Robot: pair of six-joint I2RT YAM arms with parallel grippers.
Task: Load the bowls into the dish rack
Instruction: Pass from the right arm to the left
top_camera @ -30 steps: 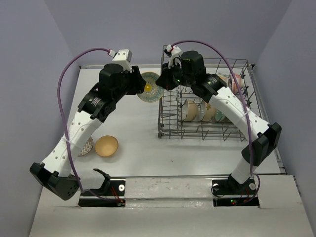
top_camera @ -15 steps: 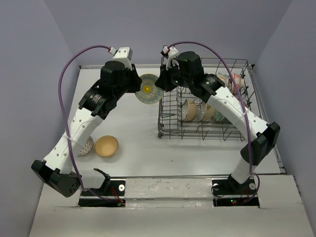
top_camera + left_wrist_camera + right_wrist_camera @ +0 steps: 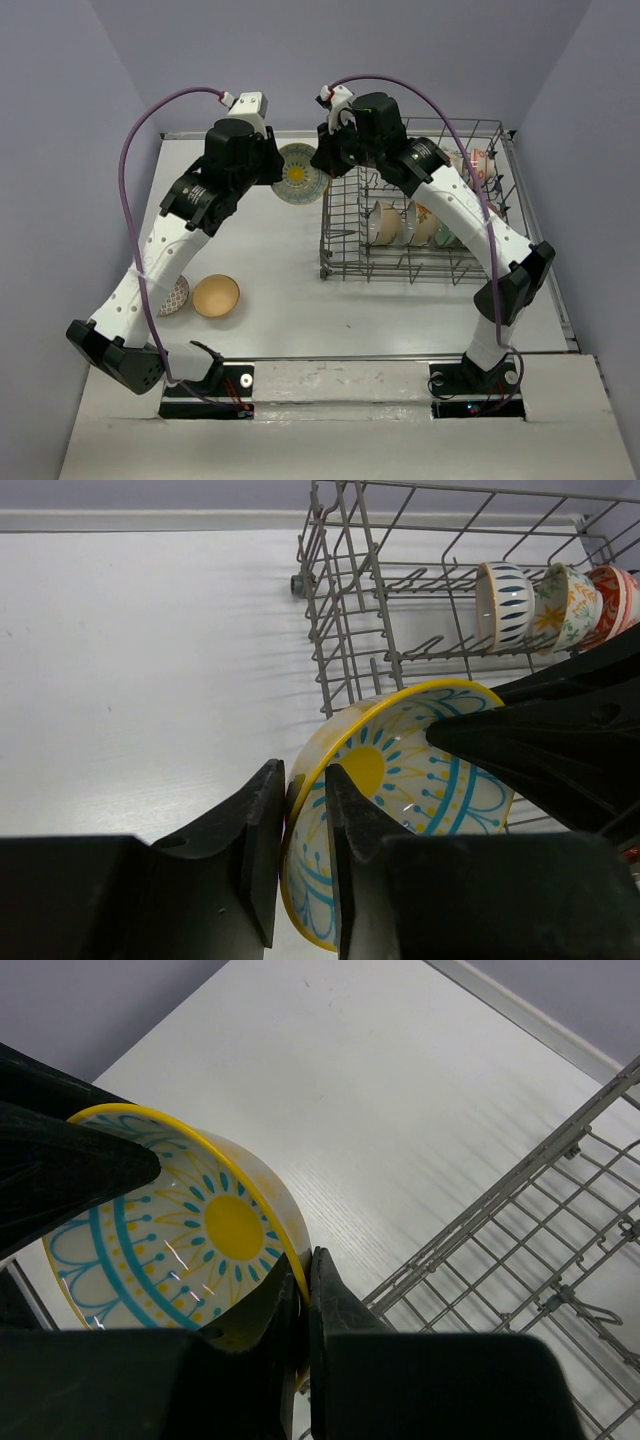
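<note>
The yellow-rimmed bowl with the yellow centre (image 3: 297, 172) is held on edge in the air, just left of the dish rack (image 3: 420, 275). My left gripper (image 3: 283, 168) is closing on its left rim; in the left wrist view its fingers (image 3: 303, 780) straddle the bowl's wall (image 3: 400, 770). My right gripper (image 3: 322, 165) is shut on the opposite rim; in the right wrist view its jaws (image 3: 303, 1265) pinch the bowl's edge (image 3: 190, 1230). Several bowls stand in the rack (image 3: 385, 222). A tan bowl (image 3: 216, 296) sits on the table at the near left.
A patterned bowl (image 3: 175, 297) lies partly under my left arm beside the tan one. The left wrist view shows the rack's corner (image 3: 340, 630) close behind the held bowl, with three bowls on edge in it (image 3: 503, 602). The rack's wires (image 3: 520, 1220) fill the right wrist view's right side.
My left gripper has been closing on the bowl's left rim. My right gripper has stayed shut on the opposite rim.
</note>
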